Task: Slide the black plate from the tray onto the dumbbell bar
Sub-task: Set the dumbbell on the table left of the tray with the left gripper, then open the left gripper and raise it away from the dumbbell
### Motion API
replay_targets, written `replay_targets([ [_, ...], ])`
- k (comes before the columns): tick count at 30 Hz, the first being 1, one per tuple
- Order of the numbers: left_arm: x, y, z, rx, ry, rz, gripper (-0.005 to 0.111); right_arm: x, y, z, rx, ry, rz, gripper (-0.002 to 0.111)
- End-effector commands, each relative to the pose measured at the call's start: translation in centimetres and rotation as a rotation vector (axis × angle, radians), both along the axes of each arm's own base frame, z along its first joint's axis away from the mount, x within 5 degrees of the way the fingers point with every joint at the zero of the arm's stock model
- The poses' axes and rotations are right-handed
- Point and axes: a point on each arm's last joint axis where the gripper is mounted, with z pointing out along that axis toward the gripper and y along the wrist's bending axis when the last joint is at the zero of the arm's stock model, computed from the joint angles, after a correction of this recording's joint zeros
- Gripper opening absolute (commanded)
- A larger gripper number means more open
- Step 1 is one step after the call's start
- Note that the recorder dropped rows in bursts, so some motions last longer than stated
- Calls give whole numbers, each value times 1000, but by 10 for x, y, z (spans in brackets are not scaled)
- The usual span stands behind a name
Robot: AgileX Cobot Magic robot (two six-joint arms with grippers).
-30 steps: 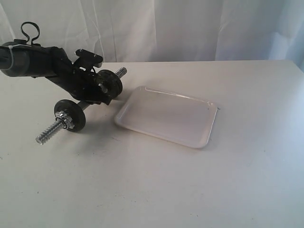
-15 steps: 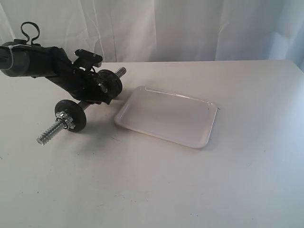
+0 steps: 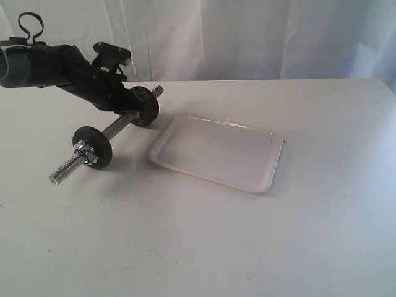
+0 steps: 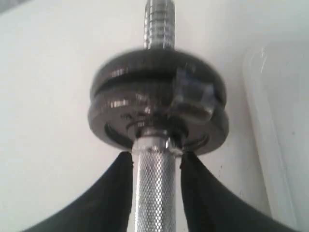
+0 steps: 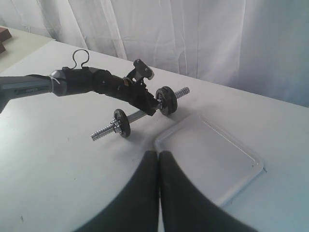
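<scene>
White table (image 3: pixel 247 247): black plate (image 3: pixel 145 105) sits on the dumbbell bar (image 3: pixel 117 128), off the tray (image 3: pixel 266 179). Left gripper (image 4: pixel 155 159) straddles the bar, grip unclear; right gripper (image 5: pixel 158 157) is pinched empty. Snagged fingers (image 4: pixel 111 193) could roll it.

Broad off-white table (image 3: pixel 247 247), matte, faintly specked. Bears two things directly. Toward the left rear: dumbbell bar (image 3: pixel 117 128), chrome, lying slantwise, one threaded end toward the front left, the other toward the back. Propped on black discs: a single disc (image 3: pixel 99 145) with a chrome nut collar (image 3: pixel 85 153) at the nearer end, a stacked pair (image 3: pixel 146 106) at the farther. Near that pair, to the right: white tray (image 3: pixel 216 154), flat on the tabletop, corners rounded, rim low.
</scene>
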Motion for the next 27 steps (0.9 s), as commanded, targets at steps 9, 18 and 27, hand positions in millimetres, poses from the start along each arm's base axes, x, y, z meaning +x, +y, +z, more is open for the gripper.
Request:
replay_targets([
  [9, 4, 13, 23, 11, -86, 22, 31, -1, -1, 0, 8, 0, -11, 0],
  [18, 7, 38, 42, -11, -111, 87, 15, -5, -2, 1, 12, -10, -11, 0],
  [27, -12, 40, 76, -56, -78, 104, 0, 13, -16, -19, -180, -7, -151, 0],
])
